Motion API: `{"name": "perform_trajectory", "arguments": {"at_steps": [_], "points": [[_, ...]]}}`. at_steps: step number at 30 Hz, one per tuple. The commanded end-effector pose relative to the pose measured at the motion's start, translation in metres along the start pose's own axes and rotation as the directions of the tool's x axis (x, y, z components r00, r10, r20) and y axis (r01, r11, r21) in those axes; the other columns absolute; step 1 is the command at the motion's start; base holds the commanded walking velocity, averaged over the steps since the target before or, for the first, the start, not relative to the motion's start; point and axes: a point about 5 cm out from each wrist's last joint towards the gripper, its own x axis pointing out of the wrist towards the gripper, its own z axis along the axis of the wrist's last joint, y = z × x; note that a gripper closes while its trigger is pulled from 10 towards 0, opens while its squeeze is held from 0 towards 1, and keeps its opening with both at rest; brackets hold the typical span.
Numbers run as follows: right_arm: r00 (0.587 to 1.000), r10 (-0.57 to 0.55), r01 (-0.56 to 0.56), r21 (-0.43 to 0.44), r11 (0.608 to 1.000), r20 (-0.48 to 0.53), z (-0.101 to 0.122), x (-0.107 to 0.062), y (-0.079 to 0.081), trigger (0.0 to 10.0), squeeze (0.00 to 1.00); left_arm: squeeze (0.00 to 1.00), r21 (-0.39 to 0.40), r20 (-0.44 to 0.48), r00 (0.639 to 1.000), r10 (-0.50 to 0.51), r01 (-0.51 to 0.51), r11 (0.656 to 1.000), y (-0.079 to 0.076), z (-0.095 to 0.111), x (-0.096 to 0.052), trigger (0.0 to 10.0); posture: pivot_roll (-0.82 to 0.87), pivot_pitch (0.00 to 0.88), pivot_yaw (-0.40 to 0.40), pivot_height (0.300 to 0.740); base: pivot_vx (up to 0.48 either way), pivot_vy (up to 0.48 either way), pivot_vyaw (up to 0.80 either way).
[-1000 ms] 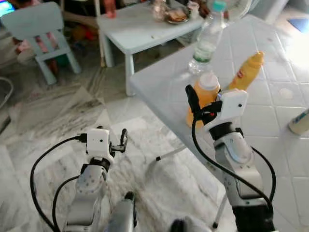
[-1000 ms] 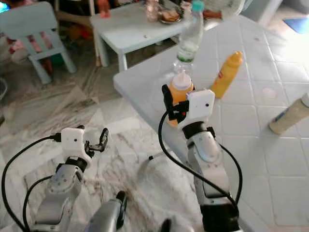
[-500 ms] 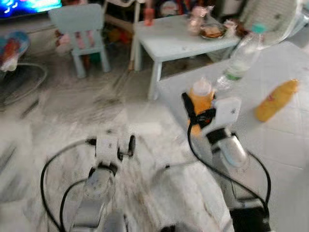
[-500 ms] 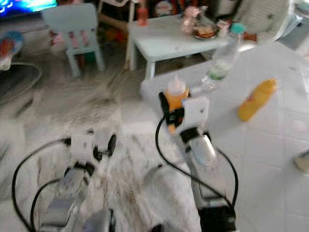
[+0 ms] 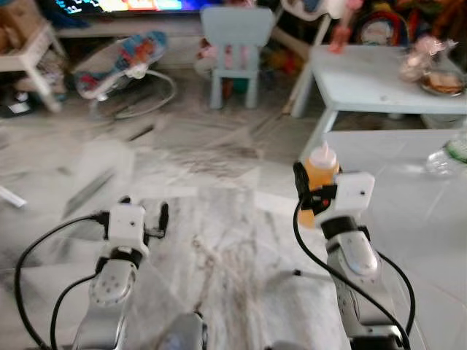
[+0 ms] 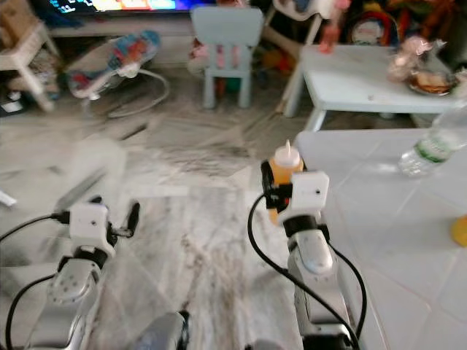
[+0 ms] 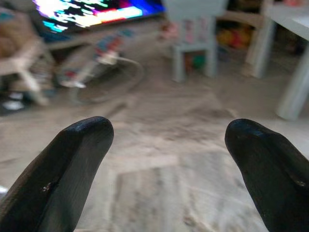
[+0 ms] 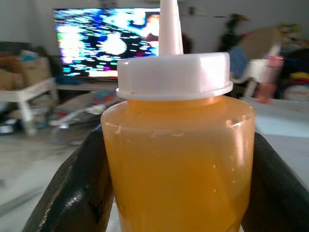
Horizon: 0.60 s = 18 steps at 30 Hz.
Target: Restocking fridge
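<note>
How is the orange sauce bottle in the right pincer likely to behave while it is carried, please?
The orange sauce bottle looks nearly full, so probably heavy for its size. Its clear plastic wall seems smooth and likely squeezable, so it could slip or give under the right pincer. It stands upright, and the white nozzle cap looks closed, so spilling seems unlikely.

I see the orange sauce bottle [image 8: 178, 159], white nozzle cap, upright, clamped between my right fingers [image 8: 72, 193], off the bench.
</note>
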Motion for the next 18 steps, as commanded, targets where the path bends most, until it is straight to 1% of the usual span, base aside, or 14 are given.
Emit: {"name": "perform_trajectory", "arguments": {"at_steps": [1, 4, 5, 7, 8, 14, 18], "points": [[1.0, -0.023, 0.024, -0.016, 1.0, 0.008, 0.0, 0.0, -0.004, 10.0, 0.0, 0.0, -0.012, -0.022, 1.0, -0.015, 0.015, 1.0, -0.006, -0.005, 0.001, 10.0, 0.1, 0.057, 0.009, 0.74, 0.0, 0.0, 0.8], [1.0, -0.023, 0.024, -0.02, 1.0, 0.012, -0.001, 0.003, -0.002, 10.0, 0.0, 0.0, -0.01, -0.018, 1.0, -0.023, 0.023, 1.0, -0.008, -0.004, 0.006, 10.0, 0.09, 0.053, 0.011, 0.74, 0.0, 0.0, 0.8], [0.999, -0.026, 0.026, -0.02, 0.999, 0.019, 0.0, 0.004, -0.001, 10.0, 0.0, 0.0, 0.0, -0.002, 1.0, -0.03, 0.03, 1.0, -0.01, -0.002, 0.009, 10.0, 0.09, 0.053, 0.011, 0.74, 0.0, 0.0, 0.8], [0.999, -0.027, 0.028, -0.019, 0.999, 0.023, 0.001, 0.004, -0.001, 10.0, 0.0, 0.0, 0.004, 0.002, 1.0, -0.025, 0.025, 1.0, -0.011, -0.003, 0.01, 10.0, 0.09, 0.053, 0.011, 0.74, 0.0, 0.0, 0.8], [1.0, -0.024, 0.024, -0.008, 1.0, 0.014, -0.001, 0.002, -0.001, 10.0, 0.0, 0.0, -0.001, -0.011, 1.0, -0.005, 0.005, 1.0, -0.01, -0.006, 0.01, 10.0, 0.1, 0.039, 0.001, 0.74, 0.0, 0.0, 0.8], [1.0, -0.029, 0.029, -0.028, 0.999, 0.002, -0.005, -0.006, -0.003, 10.0, 0.0, 0.0, 0.003, -0.017, 1.0, 0.008, -0.008, 1.0, -0.006, -0.009, 0.007, 10.0, 0.1, 0.031, -0.006, 0.74, 0.0, 0.297, 0.8], [1.0, -0.021, 0.021, -0.041, 0.999, 0.006, -0.006, -0.001, -0.004, 10.0, 0.0, 0.0, 0.0, -0.021, 0.999, 0.024, -0.024, 1.0, -0.006, -0.011, 0.009, 10.0, 0.11, 0.039, -0.009, 0.74, 0.0, 0.409, 0.8]]}}
